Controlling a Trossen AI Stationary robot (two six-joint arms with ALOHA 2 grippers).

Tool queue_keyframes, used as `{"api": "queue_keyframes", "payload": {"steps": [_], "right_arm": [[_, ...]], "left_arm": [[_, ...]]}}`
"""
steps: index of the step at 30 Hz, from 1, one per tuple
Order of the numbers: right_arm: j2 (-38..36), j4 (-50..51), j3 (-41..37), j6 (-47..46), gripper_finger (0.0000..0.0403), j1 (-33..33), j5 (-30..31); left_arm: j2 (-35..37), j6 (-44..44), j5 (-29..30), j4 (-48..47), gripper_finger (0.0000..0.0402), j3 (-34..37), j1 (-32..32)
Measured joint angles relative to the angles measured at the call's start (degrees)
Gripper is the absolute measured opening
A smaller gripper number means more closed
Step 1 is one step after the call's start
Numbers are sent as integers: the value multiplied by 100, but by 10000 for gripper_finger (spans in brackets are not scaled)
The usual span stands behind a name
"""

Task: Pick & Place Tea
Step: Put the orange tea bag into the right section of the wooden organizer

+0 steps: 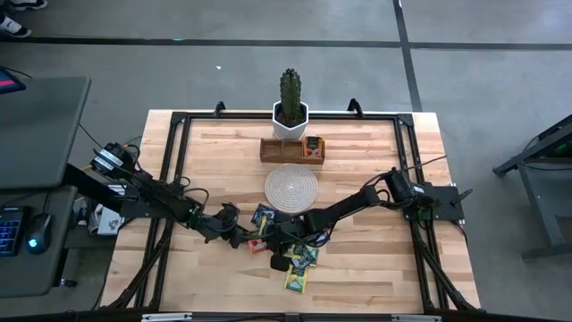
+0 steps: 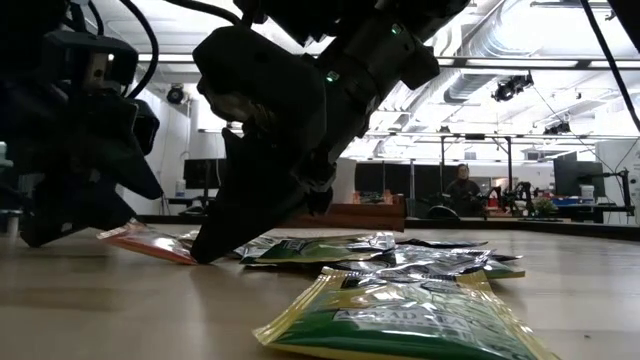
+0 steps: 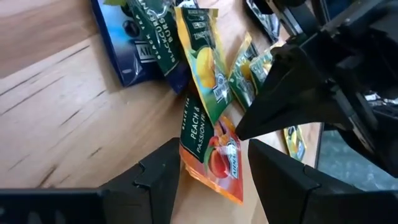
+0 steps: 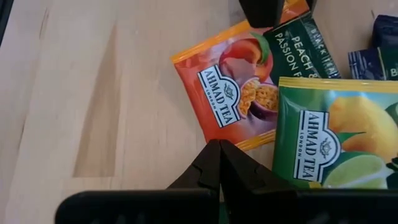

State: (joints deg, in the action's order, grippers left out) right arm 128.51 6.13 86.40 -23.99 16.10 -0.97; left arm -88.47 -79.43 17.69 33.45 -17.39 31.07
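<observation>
Several small square tea sachets (image 1: 290,250) lie in a loose pile on the wooden table, near its near edge. An orange peach sachet (image 3: 214,158) lies flat at the pile's left side, and a green-and-yellow lemon sachet (image 4: 329,146) overlaps it. My left gripper (image 3: 213,149) is open and low over the table, one finger on each side of the orange sachet's end. My right gripper (image 4: 219,146) is shut, its tips down at the orange sachet's opposite edge. One more sachet stands in the brown tray (image 1: 292,148). My left gripper: its open fingers (image 3: 158,177) flank the orange sachet's end, and I cannot tell whether they touch it. My right gripper: its shut fingertips (image 2: 205,255) slant down from the table's right and meet the tabletop at the orange sachet's edge (image 4: 208,138). The sachet lies flat on the table.
The round whitish woven mat (image 1: 290,186) lies just beyond the pile. Behind it stands the tray, then a white pot with a cactus (image 1: 290,112). A black frame (image 1: 179,121) runs round the table. Bare wood (image 1: 375,268) lies to the right of the pile.
</observation>
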Motion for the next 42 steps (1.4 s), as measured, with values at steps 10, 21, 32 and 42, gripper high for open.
{"api": "queue_keyframes", "payload": {"steps": [10, 21, 32, 42], "right_arm": [[2, -25, -1, 2, 0, -7, 13], [9, -98, -6, 4, 0, -13, 17], [9, -116, -6, 2, 0, -13, 22], [8, -292, -6, -56, 1, -20, -243]], "left_arm": [[-13, -103, -45, -43, 186, -11, -2], [-37, -91, 81, -413, 152, -225, 7], [-38, 67, 293, -749, 9, -314, 13], [-30, 273, 346, -970, 1, -312, 11]]}}
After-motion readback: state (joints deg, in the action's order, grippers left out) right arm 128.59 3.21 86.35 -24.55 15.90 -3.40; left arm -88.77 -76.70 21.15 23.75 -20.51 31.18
